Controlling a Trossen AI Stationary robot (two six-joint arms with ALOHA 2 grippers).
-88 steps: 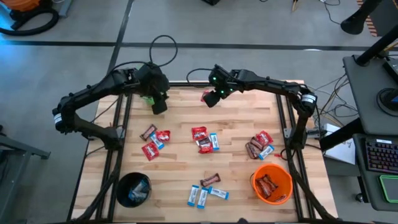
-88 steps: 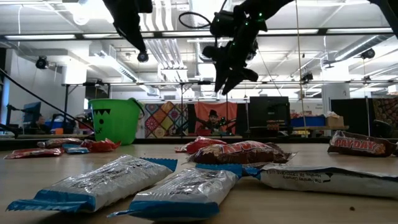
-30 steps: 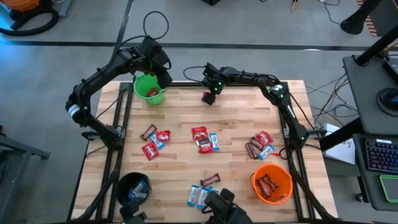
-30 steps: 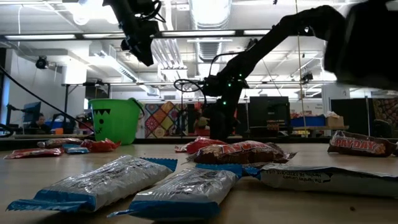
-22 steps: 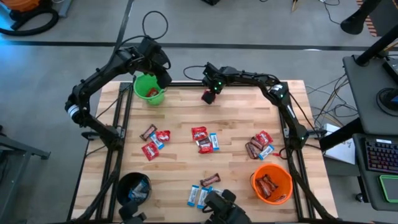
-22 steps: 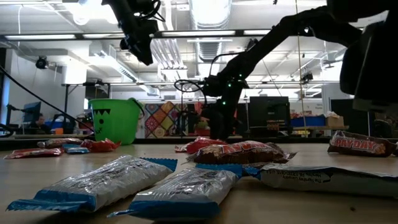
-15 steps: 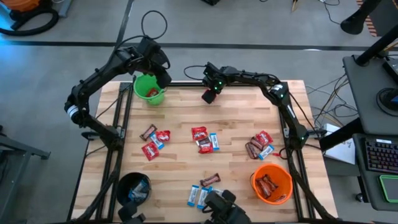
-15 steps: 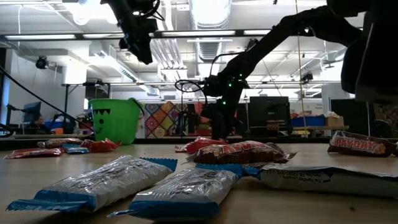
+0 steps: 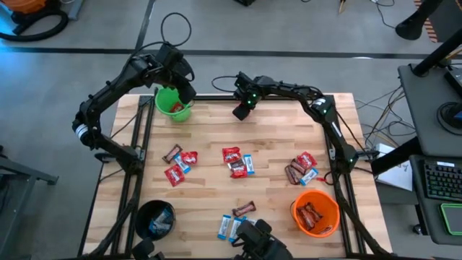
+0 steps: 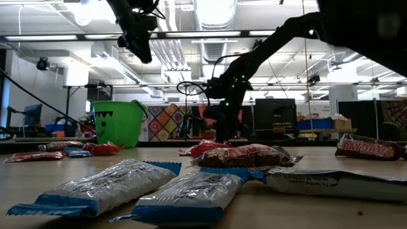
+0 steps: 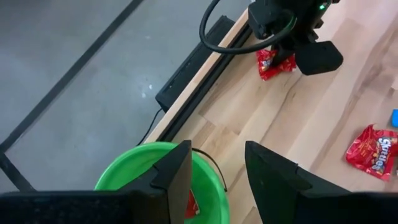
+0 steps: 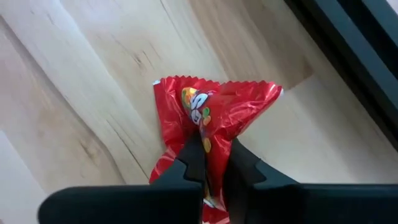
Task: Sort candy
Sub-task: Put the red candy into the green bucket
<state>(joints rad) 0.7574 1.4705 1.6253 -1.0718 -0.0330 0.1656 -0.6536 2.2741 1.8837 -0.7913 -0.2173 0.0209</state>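
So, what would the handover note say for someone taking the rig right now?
Right gripper: shut on a red packet at the table's far edge.
Left gripper: open, empty, above the green bucket.
Done: a red packet shows in the green bucket, brown bars in the orange bucket, blue packets in the black bucket.
Left: mixed candy in four clusters on the table.

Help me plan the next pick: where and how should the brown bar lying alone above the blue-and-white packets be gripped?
Grip the brown bar across its narrow middle, coming straight down. It lies flat and slanted, apart from the blue-and-white packets, so its long sides are free.
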